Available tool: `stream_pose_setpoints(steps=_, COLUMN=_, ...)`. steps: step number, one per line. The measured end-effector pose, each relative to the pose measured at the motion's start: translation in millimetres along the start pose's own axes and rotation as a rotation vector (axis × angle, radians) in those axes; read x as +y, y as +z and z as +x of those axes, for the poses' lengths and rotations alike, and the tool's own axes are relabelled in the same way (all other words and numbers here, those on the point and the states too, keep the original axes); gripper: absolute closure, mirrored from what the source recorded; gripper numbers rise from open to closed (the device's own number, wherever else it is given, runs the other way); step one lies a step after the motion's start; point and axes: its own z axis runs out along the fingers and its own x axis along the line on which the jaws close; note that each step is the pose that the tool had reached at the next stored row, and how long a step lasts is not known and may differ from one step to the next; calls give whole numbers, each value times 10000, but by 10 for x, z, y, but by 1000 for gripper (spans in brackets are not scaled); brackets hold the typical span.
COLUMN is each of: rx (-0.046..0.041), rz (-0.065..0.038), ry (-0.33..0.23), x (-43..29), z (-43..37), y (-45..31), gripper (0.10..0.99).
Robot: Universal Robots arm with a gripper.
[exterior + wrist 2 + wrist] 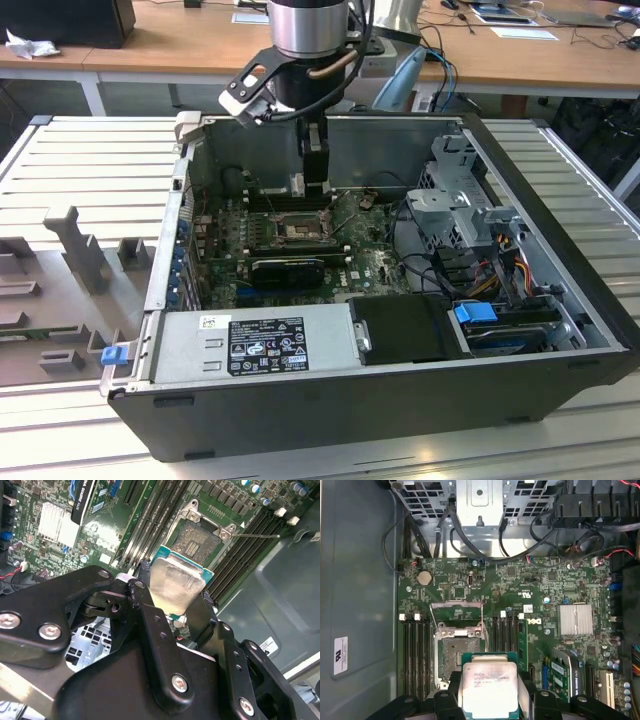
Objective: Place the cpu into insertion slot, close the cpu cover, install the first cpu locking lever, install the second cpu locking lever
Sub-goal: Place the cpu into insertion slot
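Observation:
My gripper (311,183) hangs inside the open computer case, a little above the motherboard, and is shut on the cpu (176,585). The cpu (490,687) is a thin square plate with a pale silver face and a green rim, pinched on two opposite edges by the black fingers (142,592). The insertion slot (457,655) lies uncovered on the board, just beside the held cpu and apart from it, and shows in the exterior view as a metal-framed square (298,232). The cpu cover (457,611) stands swung open at the slot's far edge. A thin wire lever (260,536) sticks out beside the slot (200,541).
Long black memory slots (417,655) flank the socket on both sides. A black ribbed card (290,268), the power supply box (255,345), a drive cage (460,200) with cables and a silver heatsink (575,620) crowd the case. The case walls (170,250) enclose everything.

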Motion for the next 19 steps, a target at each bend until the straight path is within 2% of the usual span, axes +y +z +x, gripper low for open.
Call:
stream_pose_setpoints(steps=3, rx=2, rz=0, ry=-3, x=-5, z=0, y=63, gripper=557)
stream_pose_setpoints(steps=6, rx=20, rz=1, ry=-217, x=-44, z=4, y=179, gripper=557)
stream_pose_setpoints(steps=14, rx=21, rz=1, ry=-232, x=-68, z=76, y=414, gripper=557)
stream_pose_setpoints(steps=19, rx=23, rz=1, ry=-232, x=-78, z=123, y=519, gripper=557)
